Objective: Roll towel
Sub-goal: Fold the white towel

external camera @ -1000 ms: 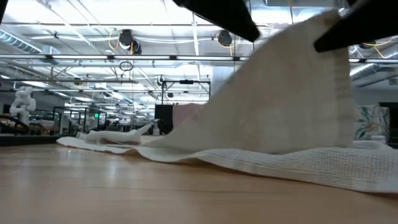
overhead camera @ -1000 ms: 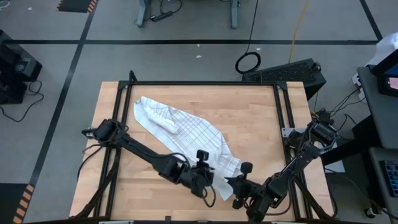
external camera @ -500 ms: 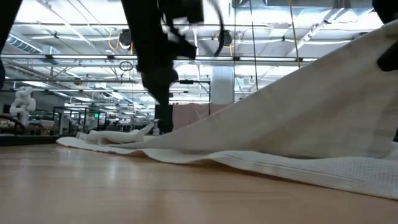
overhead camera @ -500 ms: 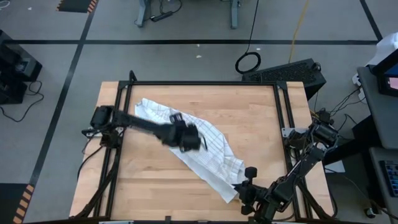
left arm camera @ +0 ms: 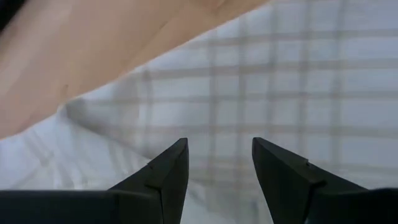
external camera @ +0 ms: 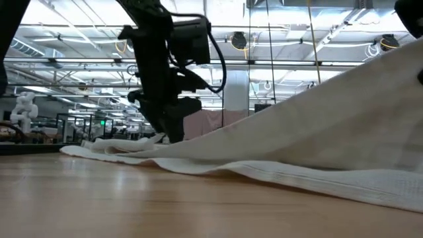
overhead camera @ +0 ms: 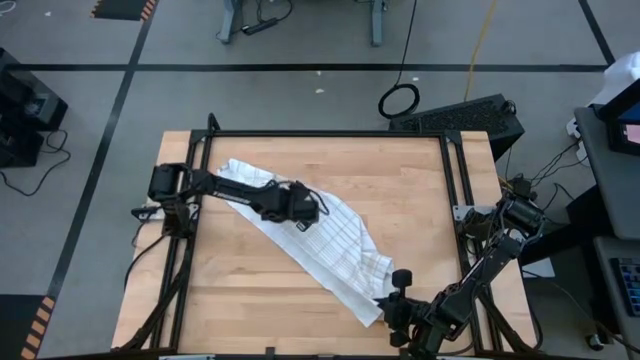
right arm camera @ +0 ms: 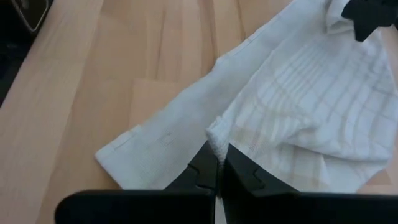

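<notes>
The white checked towel (overhead camera: 340,250) lies in a long crumpled strip, slanting from the table's far left to its near right. Its far-left end (external camera: 112,147) rests bunched on the wood. My left gripper (overhead camera: 308,212) hangs open just over the towel's middle, with checked cloth under both fingers (left arm camera: 217,155). I cannot tell whether they touch it. My right gripper (overhead camera: 388,296) is shut on the towel at its near-right end. In the low view the cloth (external camera: 330,125) slopes up toward the held end. My right gripper pinches a small raised fold of the towel (right arm camera: 216,138) between its two fingers, close to the near-right end's hemmed edge. The fingers slant down from the table's near-right side. The held end is lifted, and the cloth slopes down to the table toward the far left.
Black frame rails (overhead camera: 330,135) run along the table's far and side edges. Bare wood shows at the far right (overhead camera: 410,200) and near left (overhead camera: 230,290) of the table.
My left gripper has left the towel's near-right part, swung toward the far left while rolling its wrist, and come down over the towel's middle. The peak of cloth that my right gripper holds up has dropped a little. The towel still rises toward my right gripper.
</notes>
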Robot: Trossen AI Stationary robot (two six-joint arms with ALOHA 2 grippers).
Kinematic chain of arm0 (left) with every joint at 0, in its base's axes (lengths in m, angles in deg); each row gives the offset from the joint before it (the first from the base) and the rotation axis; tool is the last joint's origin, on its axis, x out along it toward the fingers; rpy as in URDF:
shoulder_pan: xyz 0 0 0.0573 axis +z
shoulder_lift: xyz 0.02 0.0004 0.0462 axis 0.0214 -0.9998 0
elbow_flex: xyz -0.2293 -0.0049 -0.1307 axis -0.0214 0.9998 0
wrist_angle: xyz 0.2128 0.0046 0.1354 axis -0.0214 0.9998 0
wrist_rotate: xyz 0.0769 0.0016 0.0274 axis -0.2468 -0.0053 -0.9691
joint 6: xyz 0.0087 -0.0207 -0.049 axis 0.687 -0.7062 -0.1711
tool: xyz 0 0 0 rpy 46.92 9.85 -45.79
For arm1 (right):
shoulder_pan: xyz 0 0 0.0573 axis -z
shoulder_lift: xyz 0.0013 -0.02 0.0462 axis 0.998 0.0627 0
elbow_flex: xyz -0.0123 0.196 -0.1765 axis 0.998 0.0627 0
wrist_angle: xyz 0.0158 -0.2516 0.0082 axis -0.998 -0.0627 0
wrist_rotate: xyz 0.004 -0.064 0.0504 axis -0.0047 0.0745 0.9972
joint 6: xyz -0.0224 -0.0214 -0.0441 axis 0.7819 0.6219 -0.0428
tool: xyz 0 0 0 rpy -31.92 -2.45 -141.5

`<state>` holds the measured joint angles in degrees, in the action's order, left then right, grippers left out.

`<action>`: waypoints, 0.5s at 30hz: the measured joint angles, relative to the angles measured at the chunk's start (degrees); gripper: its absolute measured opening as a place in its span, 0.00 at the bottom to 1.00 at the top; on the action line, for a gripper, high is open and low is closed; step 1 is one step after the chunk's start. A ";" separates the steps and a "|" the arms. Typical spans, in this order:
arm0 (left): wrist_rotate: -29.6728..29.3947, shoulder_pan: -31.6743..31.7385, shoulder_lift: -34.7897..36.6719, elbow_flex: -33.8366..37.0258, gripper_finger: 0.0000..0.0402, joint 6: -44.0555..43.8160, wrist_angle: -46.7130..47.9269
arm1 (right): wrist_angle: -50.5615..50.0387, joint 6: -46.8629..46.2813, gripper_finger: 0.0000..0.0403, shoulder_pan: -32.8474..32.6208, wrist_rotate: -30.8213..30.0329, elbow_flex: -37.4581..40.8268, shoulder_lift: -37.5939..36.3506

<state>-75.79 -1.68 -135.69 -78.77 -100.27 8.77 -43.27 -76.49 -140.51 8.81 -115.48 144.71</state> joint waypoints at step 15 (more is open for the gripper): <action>-9.54 -7.68 0.00 -2.28 0.46 -21.27 10.62 | -1.28 -0.26 0.00 0.11 0.10 0.00 0.00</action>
<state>-85.33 -9.36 -135.69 -81.05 -121.54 19.39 -44.55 -76.74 -140.40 8.91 -115.48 144.71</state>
